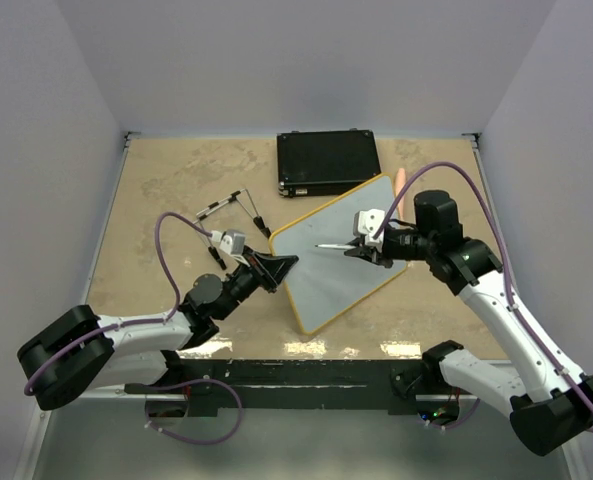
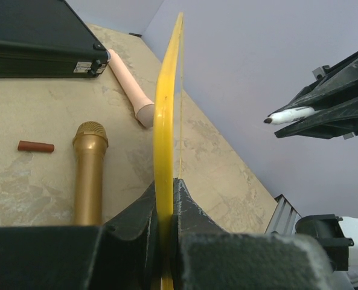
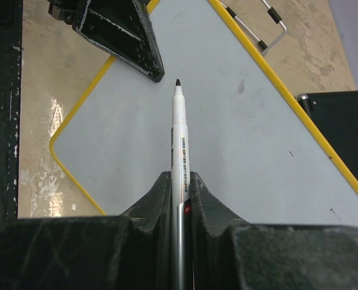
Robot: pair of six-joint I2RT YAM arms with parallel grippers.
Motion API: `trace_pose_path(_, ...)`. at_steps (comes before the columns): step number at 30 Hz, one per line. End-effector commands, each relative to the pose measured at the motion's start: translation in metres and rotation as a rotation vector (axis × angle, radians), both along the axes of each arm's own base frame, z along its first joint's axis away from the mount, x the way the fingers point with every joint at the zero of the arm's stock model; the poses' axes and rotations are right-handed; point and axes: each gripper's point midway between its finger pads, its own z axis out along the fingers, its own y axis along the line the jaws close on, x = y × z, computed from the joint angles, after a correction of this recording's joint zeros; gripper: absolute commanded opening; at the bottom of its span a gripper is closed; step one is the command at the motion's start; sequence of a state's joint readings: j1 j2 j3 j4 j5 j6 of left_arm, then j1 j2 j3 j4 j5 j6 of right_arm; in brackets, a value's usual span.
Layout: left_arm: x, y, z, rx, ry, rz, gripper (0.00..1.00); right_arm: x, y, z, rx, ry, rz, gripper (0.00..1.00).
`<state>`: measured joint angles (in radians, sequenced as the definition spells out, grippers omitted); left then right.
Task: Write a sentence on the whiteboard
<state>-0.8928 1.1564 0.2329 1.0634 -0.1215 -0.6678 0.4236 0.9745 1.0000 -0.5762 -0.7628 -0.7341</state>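
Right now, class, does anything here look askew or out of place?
The whiteboard is skewed to the edges of the table. The left end effector clamps its yellow rim, and it looks tilted up, not flat. A gold microphone and a small red cylinder lie loose beside it.

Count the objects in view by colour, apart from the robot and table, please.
Black: 1, rectangular hard case
Grey-white with yellow frame: 1, flat whiteboard
White: 1, marker pen
Gold: 1, metallic microphone
Pale pink: 1, cylindrical handle
Red-brown: 1, small cylinder
Silver and black: 1, wire frame
Total: 7
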Motion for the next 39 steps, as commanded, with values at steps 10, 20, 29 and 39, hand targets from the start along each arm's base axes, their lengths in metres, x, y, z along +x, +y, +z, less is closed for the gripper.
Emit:
trace_pose_path(10, -0.011, 0.005, 0.009, 0.008, -0.142, -0.001, 0.0, -0.021, 0.007, -0.024, -0.026, -0.016, 0.15, 0.0)
trace_pose_path(20, -0.012, 0.009, 0.007, 0.013, -0.151, 0.029, 0.0, -0.017, 0.008, -0.022, -0.014, -0.002, 0.105, 0.0)
trace_pose_path(29, -0.011, 0.006, 0.004, 0.026, -0.146, 0.032, 0.0, -0.01, 0.002, -0.021, -0.043, -0.024, 0.064, 0.0)
trace_pose_path(39, -0.011, 0.006, 0.006, 0.018, -0.14, 0.033, 0.0, -0.01, -0.008, -0.021, -0.108, -0.056, 0.053, 0.0)
